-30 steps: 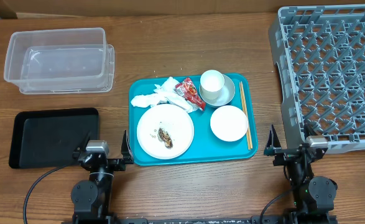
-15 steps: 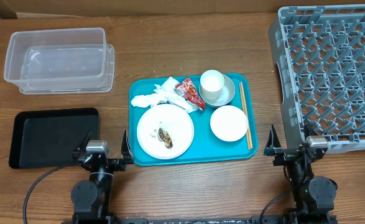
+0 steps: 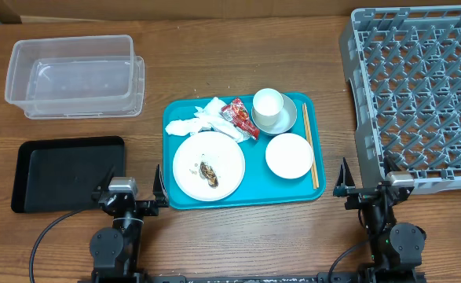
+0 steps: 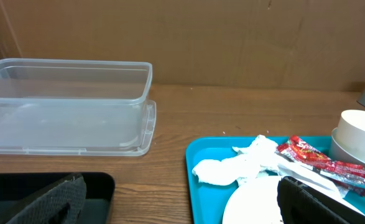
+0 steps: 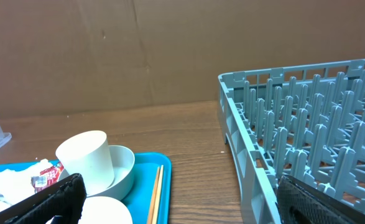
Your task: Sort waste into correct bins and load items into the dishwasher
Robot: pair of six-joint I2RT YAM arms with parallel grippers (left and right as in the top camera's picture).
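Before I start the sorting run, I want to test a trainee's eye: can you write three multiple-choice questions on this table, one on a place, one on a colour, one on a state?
1. Where on the teal tray do the chopsticks lie?
A) along its right edge
B) along its left edge
C) across its middle

2. What colour is the snack wrapper?
A) green
B) red
C) yellow

3. What state is the clear tub in?
A) half full
B) upside down
C) empty

Answers:
1 A, the overhead view shows them by the right rim.
2 B, it is red with print in the overhead and left wrist views.
3 C, only bare plastic shows inside.
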